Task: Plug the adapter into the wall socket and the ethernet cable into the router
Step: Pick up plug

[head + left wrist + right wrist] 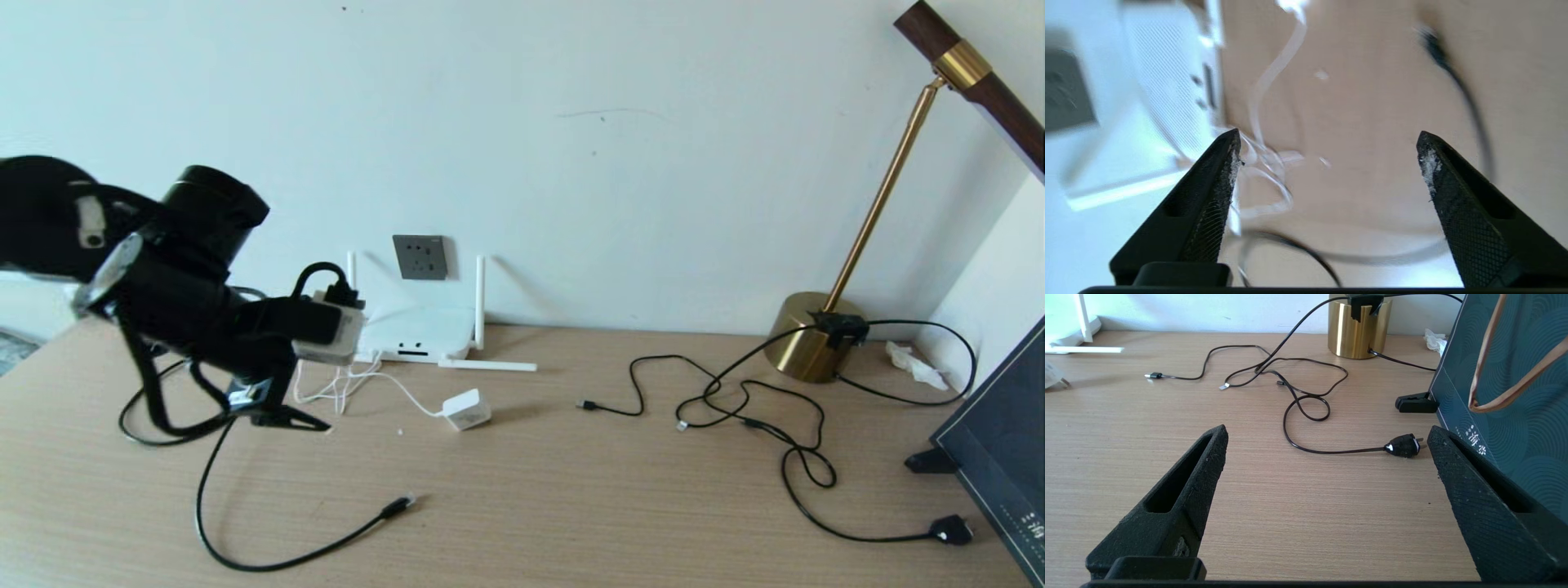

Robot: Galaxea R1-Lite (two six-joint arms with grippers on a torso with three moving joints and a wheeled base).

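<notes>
The white router lies against the wall under the dark grey wall socket. In front of it the small white adapter rests on the desk, its thin white cord looping back to the router. Nearer the front, the black ethernet cable curves round to its plug. My left gripper hovers open and holding nothing, left of the adapter, over the cord. In the left wrist view the left gripper has the router, socket and cord ahead of it. My right gripper is open over bare desk.
A brass lamp base stands at the back right with thin black cables tangled before it. A black two-pin plug lies close to my right gripper's finger. A dark blue box stands at the right edge.
</notes>
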